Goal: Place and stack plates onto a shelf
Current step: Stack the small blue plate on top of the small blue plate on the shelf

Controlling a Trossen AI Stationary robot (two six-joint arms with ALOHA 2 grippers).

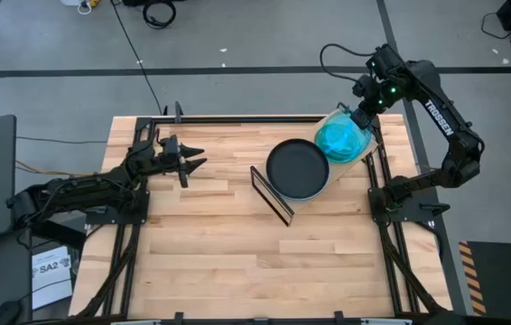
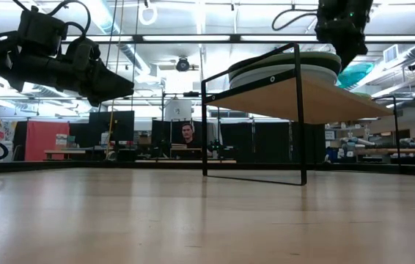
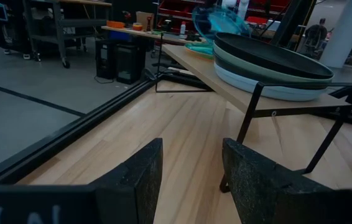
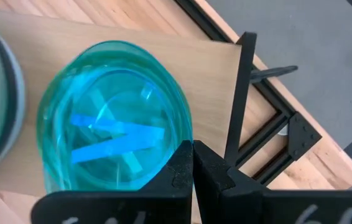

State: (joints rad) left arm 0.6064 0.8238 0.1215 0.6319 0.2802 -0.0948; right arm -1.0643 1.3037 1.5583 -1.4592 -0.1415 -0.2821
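Right jaws [image 4: 193,163] pinched shut on the teal plate's [image 1: 340,140] rim, holding it over the shelf [image 1: 367,154] beside the stack topped by the black plate [image 1: 297,167], likely to set it down. Left jaws [image 1: 194,159] partly open, empty, waiting above the worktop [image 1: 237,253].

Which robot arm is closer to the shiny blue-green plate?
The right. The right gripper, fingers shut, sits right at the edge of the teal plate held over the shelf. The left gripper hovers open, far across the table from it.
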